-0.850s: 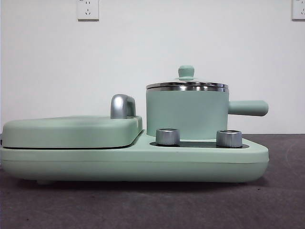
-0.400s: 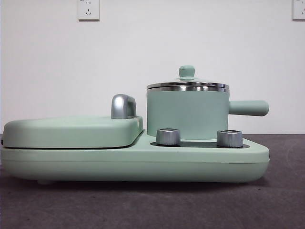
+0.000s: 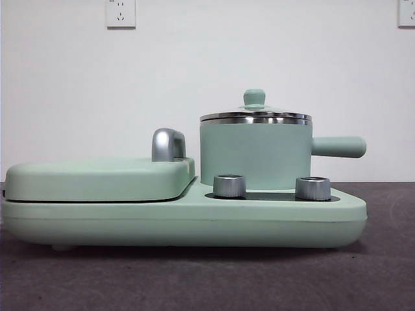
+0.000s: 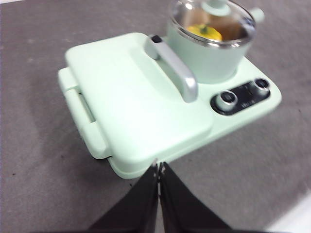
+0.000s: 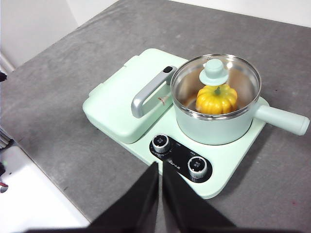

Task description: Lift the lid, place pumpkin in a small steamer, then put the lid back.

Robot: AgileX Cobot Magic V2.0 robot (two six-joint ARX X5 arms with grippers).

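Plain white wall [image 3: 207, 71] behind everything, with one white power socket [image 3: 120, 13] up near the top left and another socket [image 3: 406, 13] cut off at the top right corner. The table [image 3: 207, 278] is covered in a dark grey, slightly speckled felt-like surface that runs right up to the wall. From the right wrist view there's a white floor or ledge [image 5: 29, 194] past the table edge, and the light looks soft and even, with barely any shadows.
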